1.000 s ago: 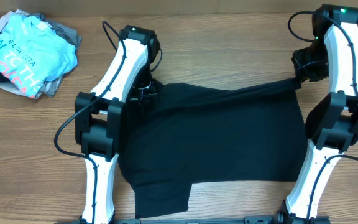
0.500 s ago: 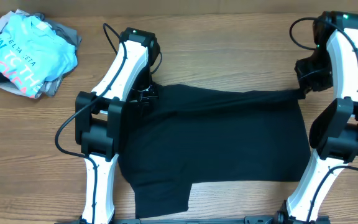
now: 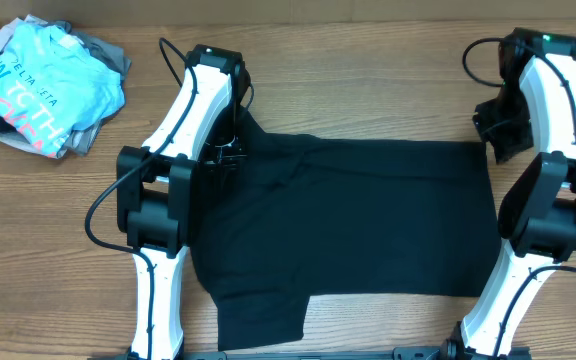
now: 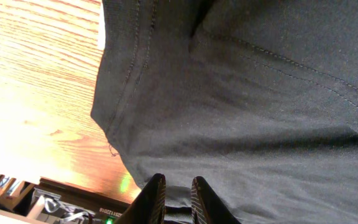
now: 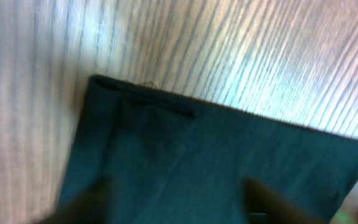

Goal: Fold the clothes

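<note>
Okay, overhead status: black T-shirt [image 3: 368, 220] lies spread flat mid-tabletop [image 3: 368, 70], between the two arms; its far edge runs fairly straight from 10 to 2 o'clock; a few creases near the 11 o'clock corner; one flap, apparently a sleeve, sticks out at 7 o'clock toward the near edge.

At the shirt's 10 o'clock corner sits the left gripper [image 3: 226, 152]; its wrist view shows the jaws nearly together with only a thin slit between them, and stitched seams and black cloth filling most of the frame beyond; cannot tell whether any cloth is caught in that slit.

Just off the shirt's 2 o'clock corner, over bare wood, is the right gripper [image 3: 495, 140]; its wrist view is blurred, but the jaws read as two dark smears well apart at 7 and 5 o'clock of the frame, so spread, gripping nothing; the shirt corner lies flat on the wood below them.

A light blue T-shirt [image 3: 43, 85] with pink and white lettering sits crumpled on grey garments [image 3: 88, 140] at the tabletop's 10 o'clock corner, well apart from the black shirt.
</note>
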`<state>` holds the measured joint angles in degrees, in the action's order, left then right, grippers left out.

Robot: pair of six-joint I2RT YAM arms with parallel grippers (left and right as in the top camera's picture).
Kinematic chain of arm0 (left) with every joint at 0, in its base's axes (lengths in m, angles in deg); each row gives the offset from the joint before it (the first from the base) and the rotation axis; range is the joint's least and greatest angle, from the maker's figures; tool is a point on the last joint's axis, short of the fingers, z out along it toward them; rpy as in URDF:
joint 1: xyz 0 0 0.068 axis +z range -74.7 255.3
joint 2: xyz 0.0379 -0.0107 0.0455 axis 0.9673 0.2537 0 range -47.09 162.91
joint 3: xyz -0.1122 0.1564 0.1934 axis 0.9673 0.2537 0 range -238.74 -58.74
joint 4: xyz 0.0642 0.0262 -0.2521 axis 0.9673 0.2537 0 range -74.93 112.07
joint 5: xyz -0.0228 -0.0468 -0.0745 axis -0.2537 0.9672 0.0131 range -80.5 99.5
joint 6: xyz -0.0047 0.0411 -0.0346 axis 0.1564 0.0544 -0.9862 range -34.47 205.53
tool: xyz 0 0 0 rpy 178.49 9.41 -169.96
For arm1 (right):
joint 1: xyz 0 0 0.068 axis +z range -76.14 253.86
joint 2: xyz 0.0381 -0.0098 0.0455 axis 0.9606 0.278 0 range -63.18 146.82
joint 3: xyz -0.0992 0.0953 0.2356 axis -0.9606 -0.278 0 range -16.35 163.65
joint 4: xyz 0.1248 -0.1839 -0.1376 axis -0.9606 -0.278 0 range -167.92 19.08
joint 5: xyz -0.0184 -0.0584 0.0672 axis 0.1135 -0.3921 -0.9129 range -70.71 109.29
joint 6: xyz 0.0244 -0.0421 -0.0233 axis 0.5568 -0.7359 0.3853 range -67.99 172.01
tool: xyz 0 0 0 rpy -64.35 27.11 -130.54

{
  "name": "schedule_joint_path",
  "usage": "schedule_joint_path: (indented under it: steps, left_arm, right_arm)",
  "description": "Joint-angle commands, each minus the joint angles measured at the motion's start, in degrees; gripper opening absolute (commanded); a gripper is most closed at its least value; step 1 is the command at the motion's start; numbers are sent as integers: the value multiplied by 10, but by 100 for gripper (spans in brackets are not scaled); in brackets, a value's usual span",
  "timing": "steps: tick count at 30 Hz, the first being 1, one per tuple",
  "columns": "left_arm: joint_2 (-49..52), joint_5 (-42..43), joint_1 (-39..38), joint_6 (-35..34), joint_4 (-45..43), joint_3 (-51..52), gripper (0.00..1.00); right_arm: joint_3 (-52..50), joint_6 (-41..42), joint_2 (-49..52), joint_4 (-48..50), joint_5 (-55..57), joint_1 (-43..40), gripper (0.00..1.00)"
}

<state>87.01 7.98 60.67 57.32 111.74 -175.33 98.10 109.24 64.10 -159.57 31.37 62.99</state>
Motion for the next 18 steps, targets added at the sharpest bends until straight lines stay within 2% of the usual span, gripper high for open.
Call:
schedule_joint_path:
  steps: [1, 5, 9, 10, 12, 13, 15, 18]
  left_arm:
    - [-10, 4, -1, 13, 2, 3, 21]
    - [-10, -18, 8, 13, -9, 3, 29]
    - [-10, -15, 26, 30, -54, 3, 36]
    - [-10, -13, 32, 42, -71, 3, 47]
    - [-10, -9, 42, 71, -109, 3, 84]
    - [-10, 6, 46, 99, -132, 3, 92]
    - [-10, 49, 53, 152, -169, 3, 99]
    - [-10, 88, 59, 178, -198, 3, 99]
  right_arm:
    - [-25, -7, -17, 6, 9, 3, 100]
    - [-31, -16, -17, 10, -4, 3, 100]
    - [-31, -82, -17, 38, -56, 3, 100]
    - [-31, -100, -17, 45, -66, 4, 100]
    - [-31, -122, -17, 53, -77, 6, 100]
    - [-31, -129, -17, 56, -78, 8, 100]
    - [-31, -134, -17, 57, -77, 11, 100]
    - [-31, -141, -17, 59, -77, 15, 100]
